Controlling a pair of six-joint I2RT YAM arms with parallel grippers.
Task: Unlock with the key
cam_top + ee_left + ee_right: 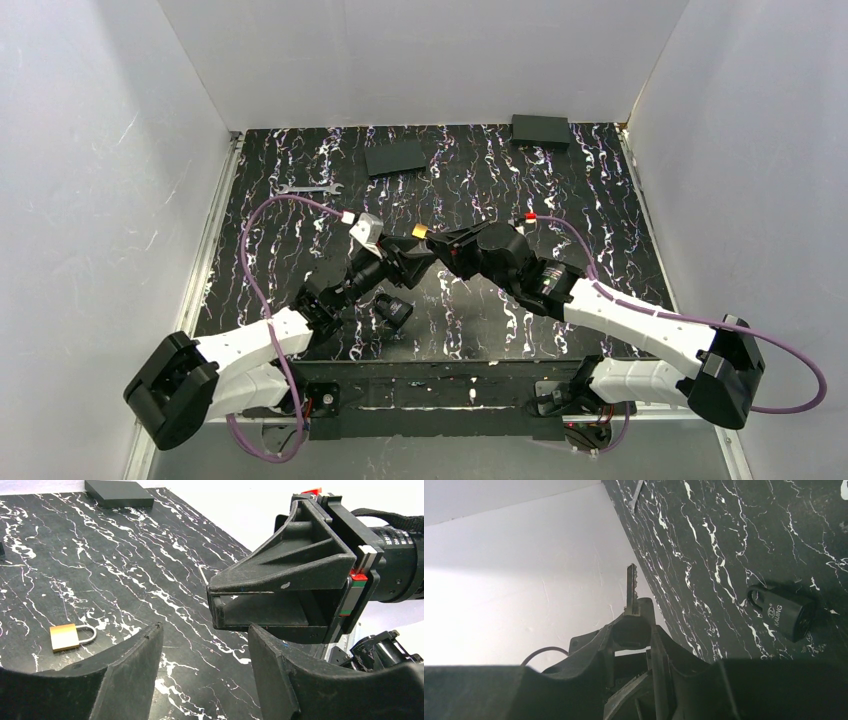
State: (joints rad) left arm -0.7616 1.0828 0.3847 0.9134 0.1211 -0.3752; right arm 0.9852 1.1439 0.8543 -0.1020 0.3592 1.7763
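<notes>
Marbled black tabletop, unlocking barely begun: the left gripper hovers above it, fingers apart and empty, facing the right gripper, whose fingers are clamped on the task's tool. Black padlock and brass padlock (both lying flat, shackles apparently closed) sit untouched. Smallest of all, the key stands in mid-air, black head pinched, blade jutting free; insertion and turning are left to do.

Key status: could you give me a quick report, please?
Right end effector shut on key, blade out. Left end effector open, empty. Brass padlock, black padlock lying free.
</notes>
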